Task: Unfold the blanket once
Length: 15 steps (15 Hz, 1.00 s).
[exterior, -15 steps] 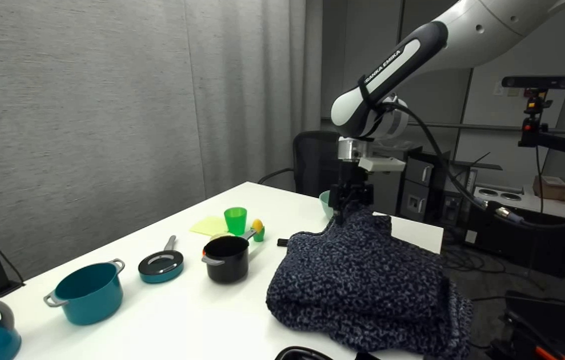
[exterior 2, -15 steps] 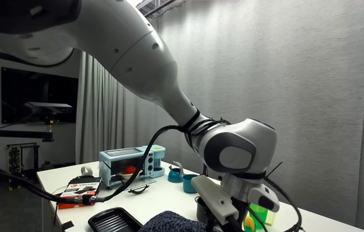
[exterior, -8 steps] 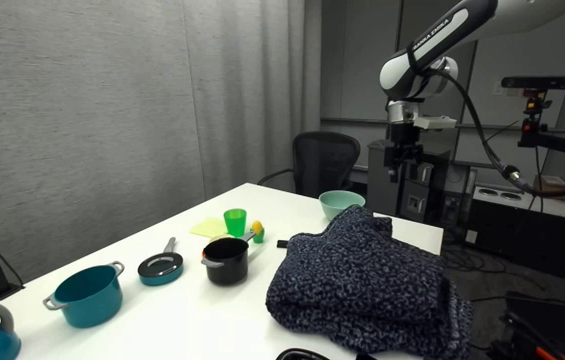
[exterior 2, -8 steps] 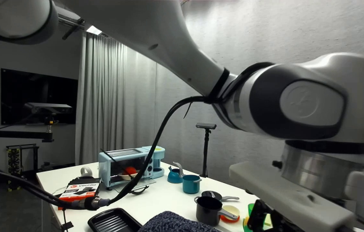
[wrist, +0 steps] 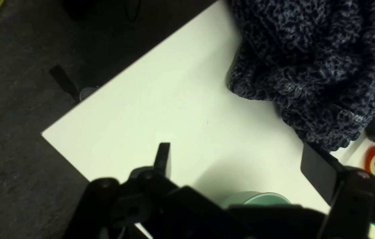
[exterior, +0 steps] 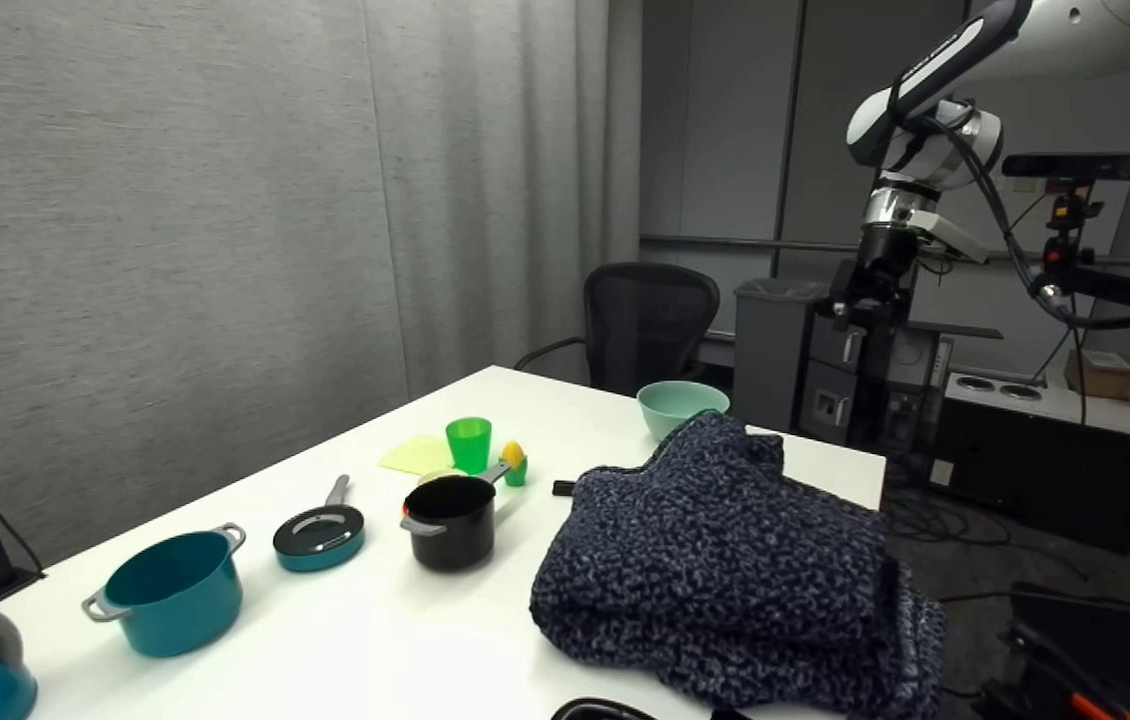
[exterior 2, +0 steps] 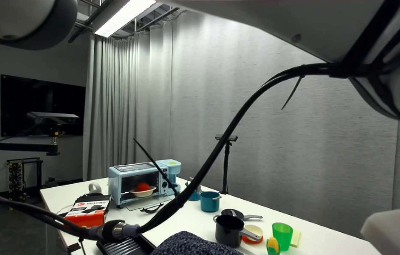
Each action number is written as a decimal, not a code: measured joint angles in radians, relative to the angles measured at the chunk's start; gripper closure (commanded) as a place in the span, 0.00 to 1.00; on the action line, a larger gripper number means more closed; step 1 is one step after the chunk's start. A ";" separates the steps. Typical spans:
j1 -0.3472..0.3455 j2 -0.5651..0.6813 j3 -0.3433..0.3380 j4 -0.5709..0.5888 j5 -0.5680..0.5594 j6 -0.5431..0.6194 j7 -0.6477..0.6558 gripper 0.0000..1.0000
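One speckled navy-and-black blanket (exterior: 715,565) lies folded at five o'clock in an exterior view, with one teal pot (exterior: 180,600) and one black pot (exterior: 457,537) toward its nine o'clock, one mint bowl (exterior: 682,405) at twelve and one green cup (exterior: 470,446) at ten. The arm (exterior: 1085,45) slants down from two o'clock, its gripper (wrist: 235,156) well apart from the blanket, jaws spread wide and empty. Grey curtains (exterior: 175,250) hang behind the white table (exterior: 375,645) under the blanket.

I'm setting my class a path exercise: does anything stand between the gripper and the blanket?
Nothing visible stands between the open gripper and the blanket; in the wrist view, the bowl sits off to one side.
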 measured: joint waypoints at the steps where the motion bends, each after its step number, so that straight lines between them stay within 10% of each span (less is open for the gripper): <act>1: -0.005 0.004 0.001 -0.001 0.000 0.001 0.000 0.00; 15: 0.009 0.000 0.012 -0.005 -0.002 0.004 0.007 0.00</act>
